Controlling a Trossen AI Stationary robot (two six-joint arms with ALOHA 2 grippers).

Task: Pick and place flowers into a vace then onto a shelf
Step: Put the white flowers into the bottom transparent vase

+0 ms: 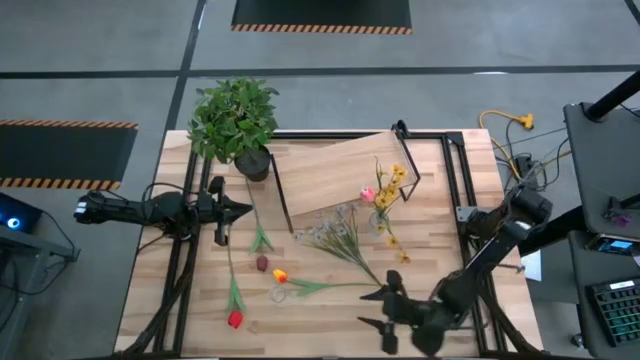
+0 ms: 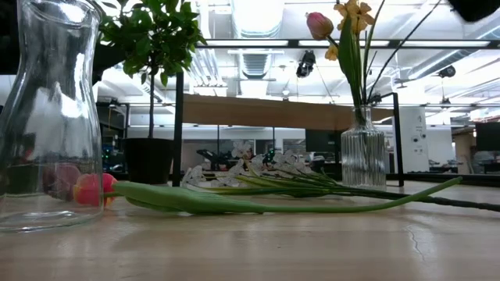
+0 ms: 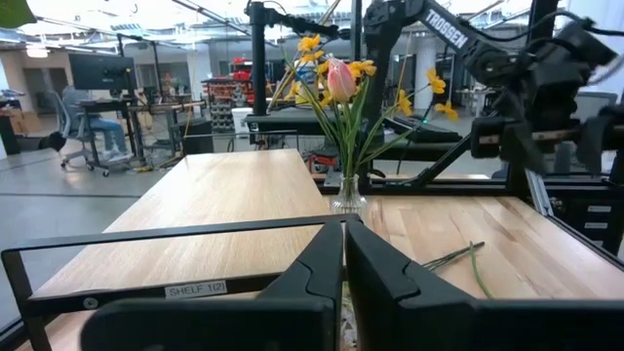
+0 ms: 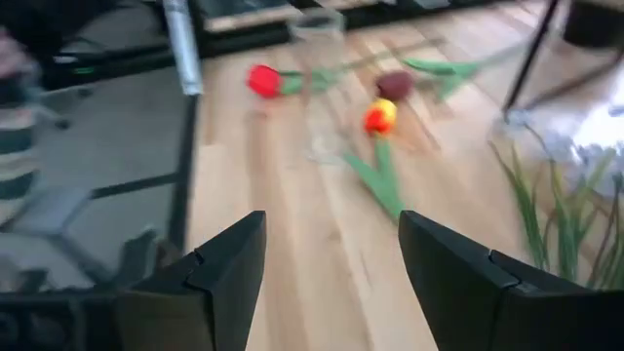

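My right gripper (image 4: pixel 331 283) hangs spread above the table's near edge, aimed toward the orange tulip (image 1: pixel 281 275), probably my next pick. Vase (image 1: pixel 381 221) beside the shelf (image 1: pixel 340 170) holds yellow blooms. Left gripper (image 1: pixel 238 209) pressed together, waiting.

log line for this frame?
left gripper: shut, empty, beside shelf | right gripper: open, empty, near orange tulip | vase: holds yellow blooms, pink bud
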